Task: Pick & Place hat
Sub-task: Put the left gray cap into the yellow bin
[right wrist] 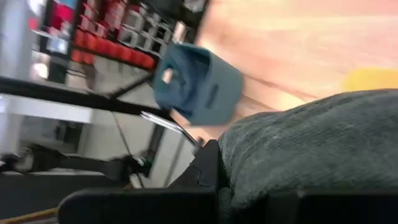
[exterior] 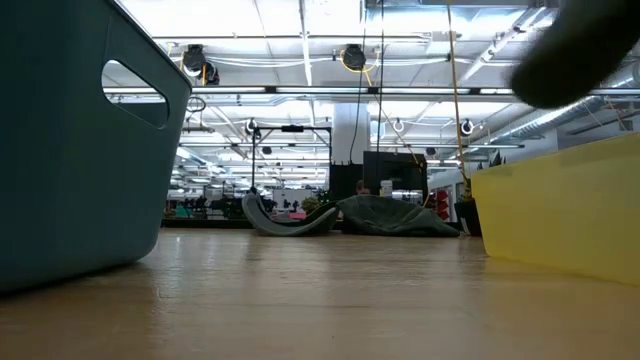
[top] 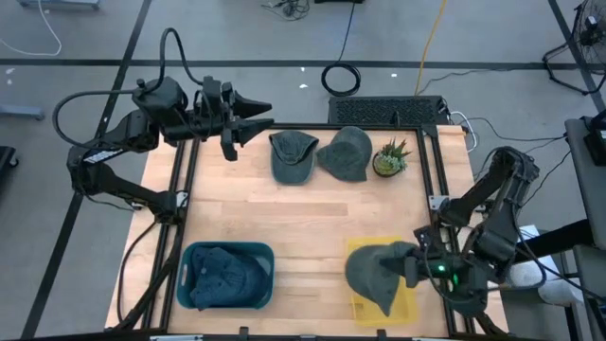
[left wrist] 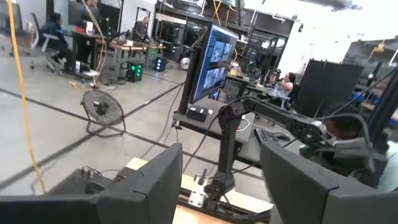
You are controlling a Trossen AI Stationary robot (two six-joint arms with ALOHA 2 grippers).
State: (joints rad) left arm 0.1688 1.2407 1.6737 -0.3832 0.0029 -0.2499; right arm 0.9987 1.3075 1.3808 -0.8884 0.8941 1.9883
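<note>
My right gripper (top: pixel 414 266) is at the near right, shut on a grey hat (top: pixel 377 272) that hangs over the yellow bin (top: pixel 405 305). The right wrist view shows the hat's knit cloth (right wrist: pixel 311 146) close up. Two more grey hats (top: pixel 292 156) (top: pixel 346 152) lie flat on the table's far side. The teal bin (top: pixel 227 277) at the near left holds a dark blue hat. Raised over the table's far left corner, my left gripper (top: pixel 260 116) points level with its fingers open and nothing between them (left wrist: pixel 221 186). My right gripper grips the grey hat at its edge on the table's right side (top: pixel 402 263), coming from the right and slanting down. In the right wrist view the cloth (right wrist: pixel 249 155) bunches right at the dark fingers (right wrist: pixel 202 177), which hide the contact. The hat droops leftward over the yellow bin.
A small potted plant (top: pixel 390 159) stands at the far right beside the hats. In the low view the teal bin's wall (exterior: pixel 70 140) rises at the left and the yellow bin's wall (exterior: pixel 560 210) at the right, with bare wood (top: pixel 312 223) between them.
</note>
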